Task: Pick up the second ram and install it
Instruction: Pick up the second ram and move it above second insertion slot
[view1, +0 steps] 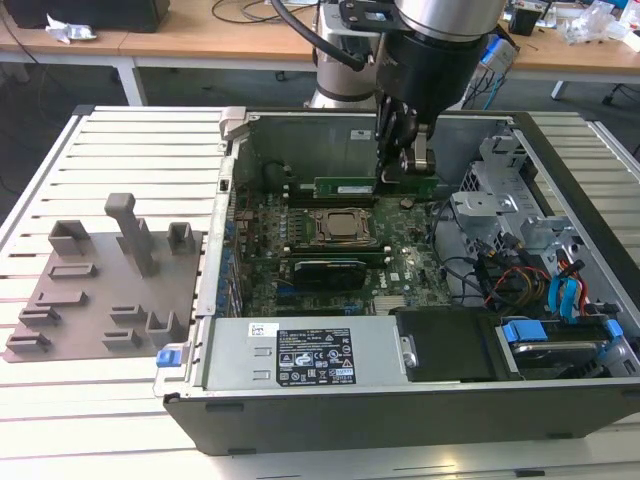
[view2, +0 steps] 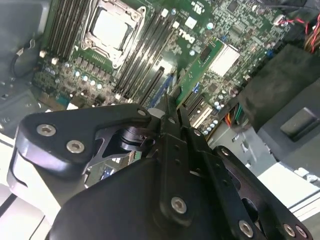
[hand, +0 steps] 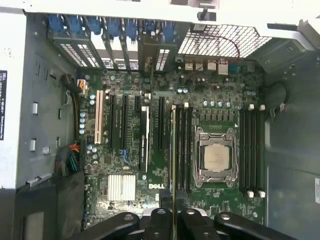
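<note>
- The jaws are clamped on the second ram (view1: 345, 188), gripping near its middle.
- The stick hangs level above the motherboard (view1: 400, 270), by the CPU socket (view1: 345, 228).
- The case's far wall (view1: 320, 140) is close behind it, and the drive cage (view1: 490, 210) is near on the exterior view's right.
- The arm (view1: 440, 40) points straight down into the open case.
</note>
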